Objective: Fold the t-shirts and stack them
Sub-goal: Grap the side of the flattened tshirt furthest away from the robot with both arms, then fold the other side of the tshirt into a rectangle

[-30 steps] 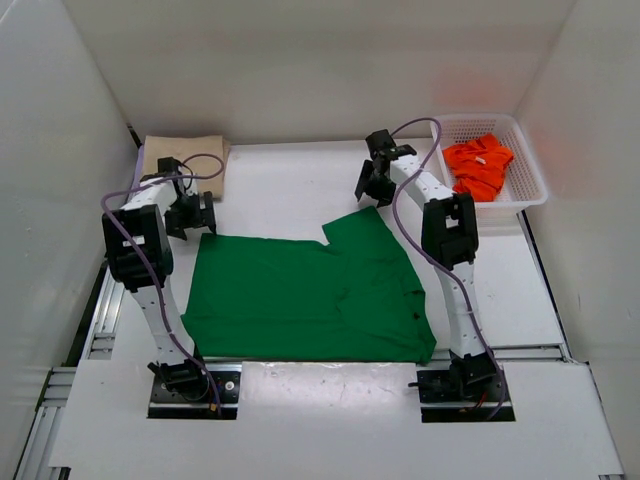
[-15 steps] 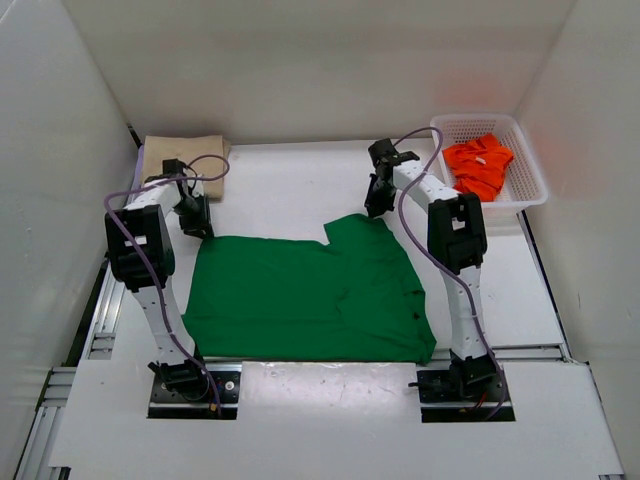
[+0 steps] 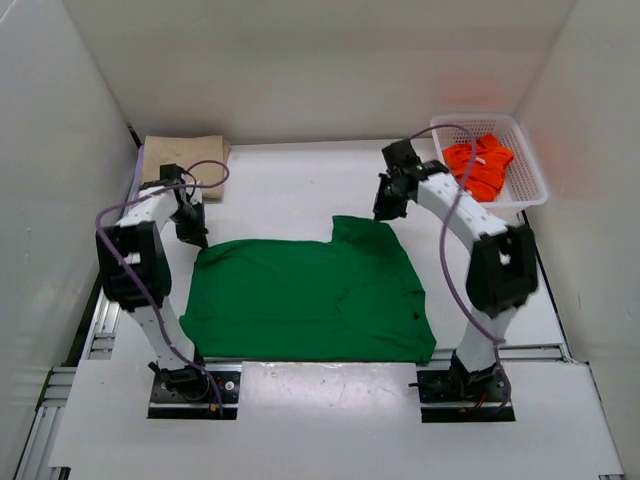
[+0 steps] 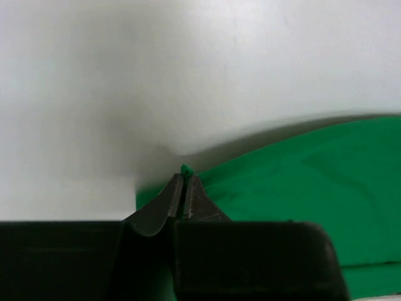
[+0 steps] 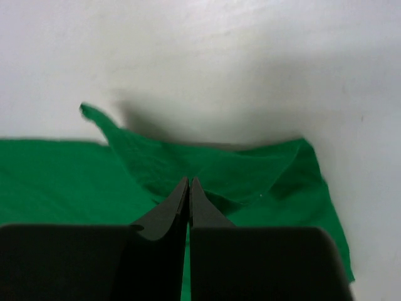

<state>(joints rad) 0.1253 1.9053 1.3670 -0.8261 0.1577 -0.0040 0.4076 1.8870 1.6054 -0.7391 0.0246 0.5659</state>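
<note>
Open a second ago, both arms have risen. The left fingers [image 4: 178, 191] pinch the far-left corner of the green shirt [image 3: 300, 300] and the right fingers [image 5: 183, 195] clamp its far-right sleeve. It lies on the white surface [image 3: 280, 180], with a tan shirt [image 3: 185, 155] far left and an orange shirt [image 3: 478, 165] in the basket [image 3: 530, 165]. White walls [image 3: 300, 70] enclose it.

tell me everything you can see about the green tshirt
The green t-shirt is plain soft cloth, spread mostly flat on the white table between the arms. The left gripper has its fingers shut on the far left corner, the right gripper on the far right edge, where cloth puckers upward.
</note>
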